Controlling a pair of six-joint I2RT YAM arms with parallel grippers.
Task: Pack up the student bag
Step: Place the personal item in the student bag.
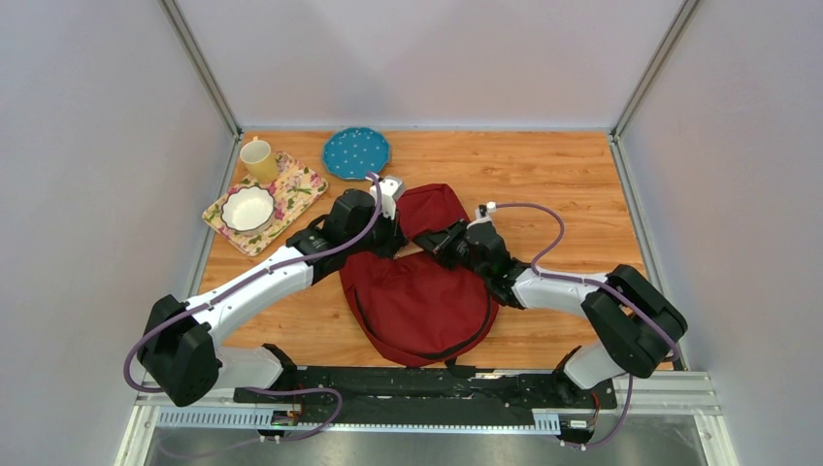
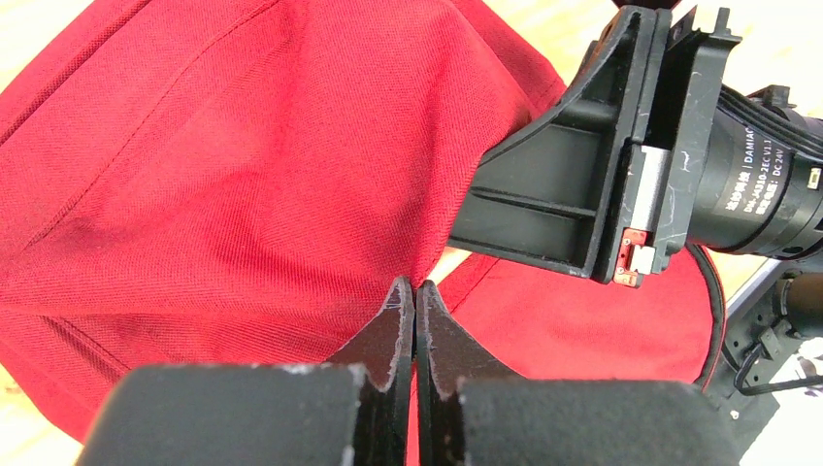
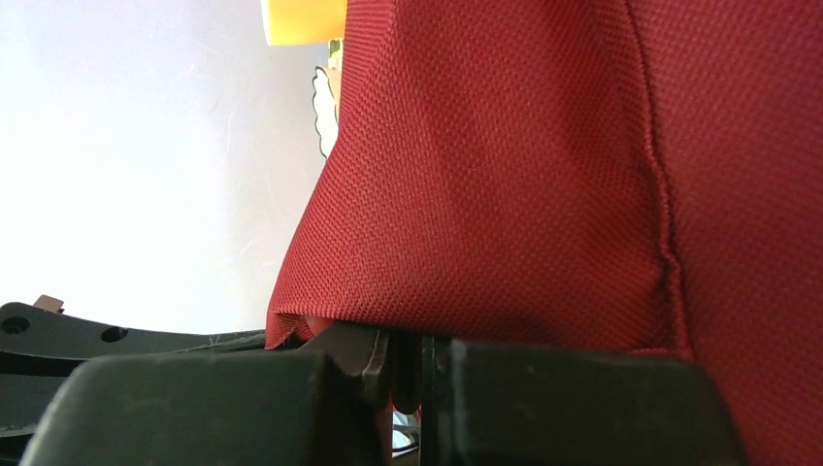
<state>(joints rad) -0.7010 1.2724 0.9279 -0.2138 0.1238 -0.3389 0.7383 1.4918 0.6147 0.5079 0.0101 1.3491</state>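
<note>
Top view: student bag (image 1: 417, 306) is lying flat mid-table (image 1: 563, 175), w/ both arms reaching in over its far half. Left gripper (image 1: 396, 231) and right gripper (image 1: 444, 241) are meeting close together at the raised flap. Yellow mug (image 1: 258, 160), white bowl (image 1: 247, 207) on a floral tray (image 1: 301, 184) and blue dotted plate (image 1: 356, 152) are sitting apart at far left.

Left wrist view: fingers (image 2: 393, 330) are pressing tight together on a pinch of red fabric, w/ the cloth pulling into a peak at the tips. Right arm's gripper body is hanging just beside.

Right wrist view: fingers (image 3: 359, 354) are shut under a folded edge of the bag, w/ fabric rising like a wall above them.

Judging: the opening step is in hand, prob. spreading the mouth before anything is going in. Next move is calling for both grippers pulling apart evenly w/o slipping; zip state and bag contents I can't tell
</note>
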